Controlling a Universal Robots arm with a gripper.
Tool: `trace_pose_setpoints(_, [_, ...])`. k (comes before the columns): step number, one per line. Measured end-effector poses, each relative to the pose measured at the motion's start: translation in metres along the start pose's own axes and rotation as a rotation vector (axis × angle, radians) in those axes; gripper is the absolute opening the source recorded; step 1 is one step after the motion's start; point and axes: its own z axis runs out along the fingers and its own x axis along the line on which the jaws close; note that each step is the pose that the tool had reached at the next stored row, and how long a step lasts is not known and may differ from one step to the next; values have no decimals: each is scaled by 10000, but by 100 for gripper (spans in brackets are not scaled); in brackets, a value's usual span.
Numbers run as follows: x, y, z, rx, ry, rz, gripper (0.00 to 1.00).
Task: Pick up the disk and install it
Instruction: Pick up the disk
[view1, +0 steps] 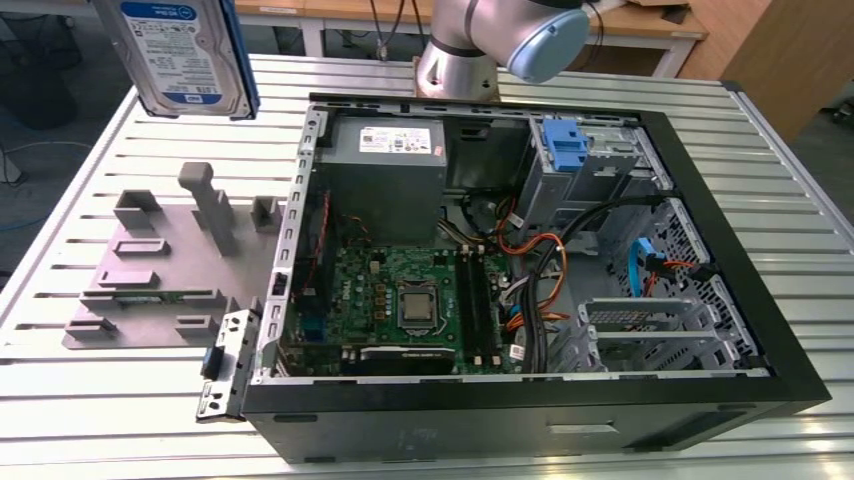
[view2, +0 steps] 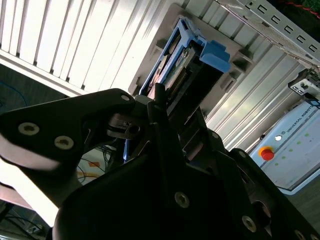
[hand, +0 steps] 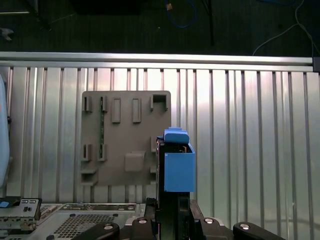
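So the arm's black gripper is pinched tight on the flat silver metal hard disk with a white-and-blue label and blue plastic side rails. In the second wrist view the black fingers press right against the disk's end opposite the connectors, with the drive sticking straight out from between them. In the exterior view the disk hangs in the air over the far corner of the ribbed aluminium table, off to the exterior view's left of the open black computer tower case and well above the flat grey plastic fixture plate with upright posts. The disk stands on end, its long axis running up and down with a slight lean, and its label side faces the exterior camera. In the first wrist view you look down its length, blue rail end pointing at the table just beside the edge of the plate. The case lies on its side with the panel off. Inside are a green motherboard, a grey metal power supply box, a bundle of cables and a bare blue plastic bracket sitting up in the drive bay. A thin green strip sits in one slot of the plate. The silver robot arm's base stands behind the case.
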Motion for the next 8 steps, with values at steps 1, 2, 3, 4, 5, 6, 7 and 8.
trace_pose_setpoints(1, [0, -9, -1, 0, 0, 0, 35])
trace_pose_setpoints(2, [0, -19, -1, 0, 0, 0, 35])
trace_pose_setpoints(3, [0, -30, -2, 0, 1, 1, 35])
trace_pose_setpoints(4, [-1, -42, -3, -1, 1, 1, 35])
trace_pose_setpoints(5, [-1, -55, -3, 0, 0, 1, 35])
trace_pose_setpoints(6, [-1, -69, -4, 0, 0, 1, 35])
trace_pose_setpoints(7, [-1, -83, -4, 0, 0, 0, 35])
trace_pose_setpoints(8, [-1, -98, -5, 1, 0, 1, 35])
